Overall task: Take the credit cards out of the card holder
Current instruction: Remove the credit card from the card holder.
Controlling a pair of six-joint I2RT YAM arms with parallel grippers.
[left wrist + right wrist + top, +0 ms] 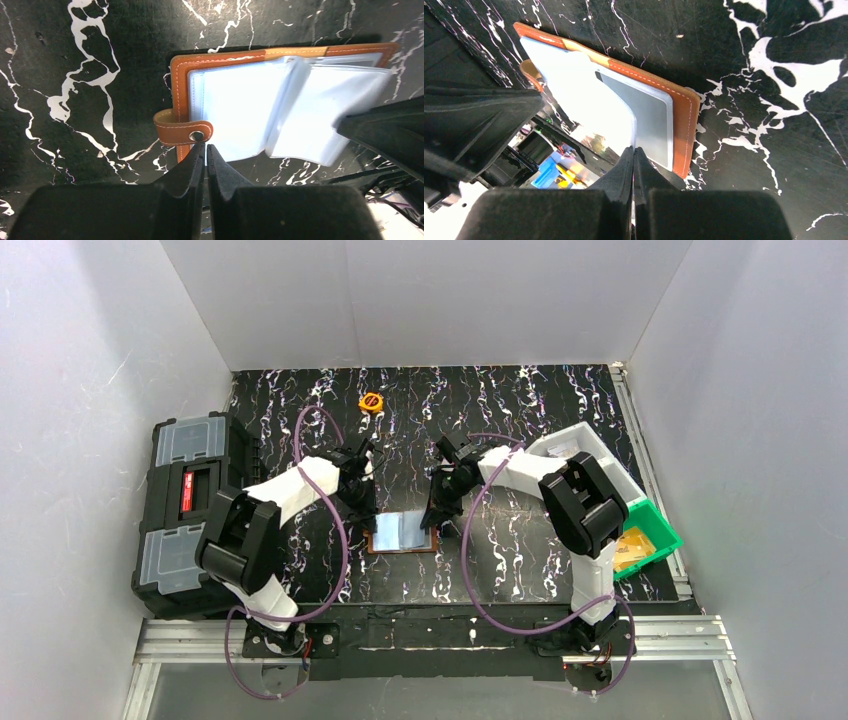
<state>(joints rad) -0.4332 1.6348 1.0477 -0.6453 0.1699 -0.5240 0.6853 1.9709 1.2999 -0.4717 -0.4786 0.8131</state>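
Leather card holder (403, 532) lay open as our left claw (205, 147) and right claw (633, 149), both shut, seemingly pinned its edges.

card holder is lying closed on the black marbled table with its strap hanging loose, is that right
Not quite: the card holder lies open, its clear pockets facing up, as the left wrist view shows. It is on the black marbled table, and its strap does hang loose.

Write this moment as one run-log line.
holder: lying open | left gripper: shut beside strap | right gripper: shut at pocket edge | grip: cannot tell
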